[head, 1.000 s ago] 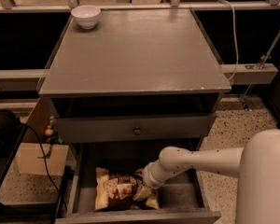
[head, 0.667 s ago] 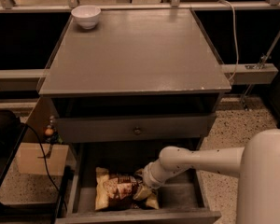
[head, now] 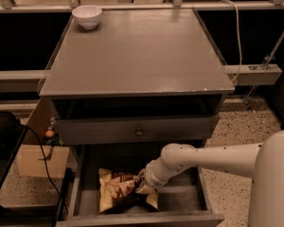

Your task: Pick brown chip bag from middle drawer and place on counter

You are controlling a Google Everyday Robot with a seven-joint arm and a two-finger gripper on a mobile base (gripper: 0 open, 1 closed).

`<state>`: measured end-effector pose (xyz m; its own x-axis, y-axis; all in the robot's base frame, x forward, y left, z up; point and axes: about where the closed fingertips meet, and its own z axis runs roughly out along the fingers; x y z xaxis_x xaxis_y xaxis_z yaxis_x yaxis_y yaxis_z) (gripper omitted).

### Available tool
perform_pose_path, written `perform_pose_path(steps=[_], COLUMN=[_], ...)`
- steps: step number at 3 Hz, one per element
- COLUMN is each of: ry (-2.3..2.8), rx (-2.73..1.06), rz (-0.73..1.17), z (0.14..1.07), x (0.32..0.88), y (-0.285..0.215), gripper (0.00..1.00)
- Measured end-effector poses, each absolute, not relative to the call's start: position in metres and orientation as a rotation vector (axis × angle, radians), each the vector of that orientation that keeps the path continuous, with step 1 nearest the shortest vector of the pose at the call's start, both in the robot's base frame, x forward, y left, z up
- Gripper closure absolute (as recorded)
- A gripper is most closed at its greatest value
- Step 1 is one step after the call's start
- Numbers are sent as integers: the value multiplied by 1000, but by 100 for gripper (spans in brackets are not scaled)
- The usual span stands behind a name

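The brown chip bag (head: 116, 191) is crumpled in the pulled-out middle drawer (head: 183, 198), in its left half. My white arm reaches in from the right, and the gripper (head: 143, 180) is low inside the drawer, gripping the bag's right end and starting to lift it. The bag's foil bunches up around the gripper's tip. The grey counter (head: 137, 51) is the cabinet top above, well clear of the arm.
A white bowl (head: 87, 16) stands on the counter's far left corner. A shut drawer front with a small knob (head: 139, 132) overhangs the open drawer. Pale metal rails run behind the cabinet. A cardboard box (head: 41, 161) and a black cable are on the floor at left.
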<state>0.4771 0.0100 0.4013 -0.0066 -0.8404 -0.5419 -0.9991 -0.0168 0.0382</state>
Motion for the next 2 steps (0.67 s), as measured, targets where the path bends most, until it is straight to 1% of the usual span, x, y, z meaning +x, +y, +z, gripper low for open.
perform_pose_path(steps=[2], ry=[1899], rx=[-1920], rz=[568], z=[427], x=[477], y=[8], gripper=[100])
